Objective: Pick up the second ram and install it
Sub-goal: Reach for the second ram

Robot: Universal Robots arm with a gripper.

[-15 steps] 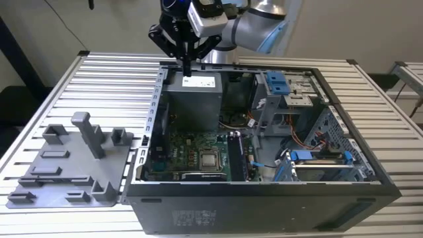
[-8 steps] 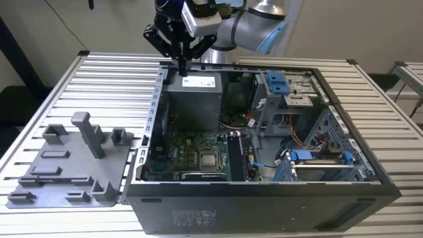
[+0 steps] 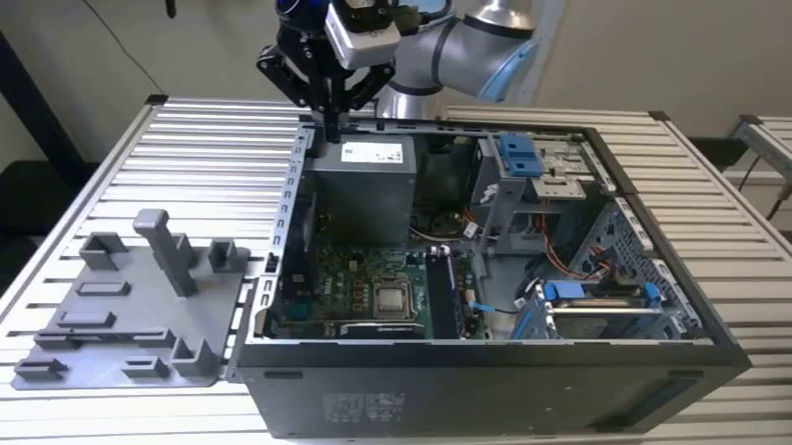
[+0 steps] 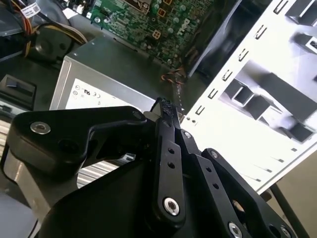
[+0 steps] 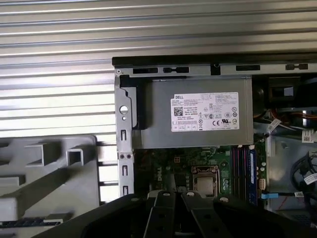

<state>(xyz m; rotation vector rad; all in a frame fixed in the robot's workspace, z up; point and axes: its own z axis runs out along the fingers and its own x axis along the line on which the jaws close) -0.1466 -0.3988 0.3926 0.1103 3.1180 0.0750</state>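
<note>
We are finding the gripper (image 3: 330,125) hanging above the far corner of the open computer case (image 3: 495,394), over the power supply (image 3: 363,185) and well apart from the memory slots. In the second wrist view its fingers (image 4: 166,113) are pressing together at the tips, and we are seeing nothing clamped between them. In the first wrist view a long dark blue stick is standing on edge in a slot beside the processor socket (image 5: 205,179); we are taking this for a ram (image 5: 251,171) already installed. In the exterior view it is showing as a dark upright strip on the motherboard (image 3: 352,278). The grey holder (image 3: 139,313) is lying on the worktop (image 3: 185,148) at the exterior view's left, and we are making out a dark stick in its blocks. On that evidence we are judging the pick-up and the insertion as still to come. We cannot tell whether the installed stick is fully seated or whether the neighbouring slots are filled. As to writing, the power supply is carrying a pale label (image 5: 204,112) with dense print, a barcode patch and a row of certification marks, and we are not transcribing it
</note>
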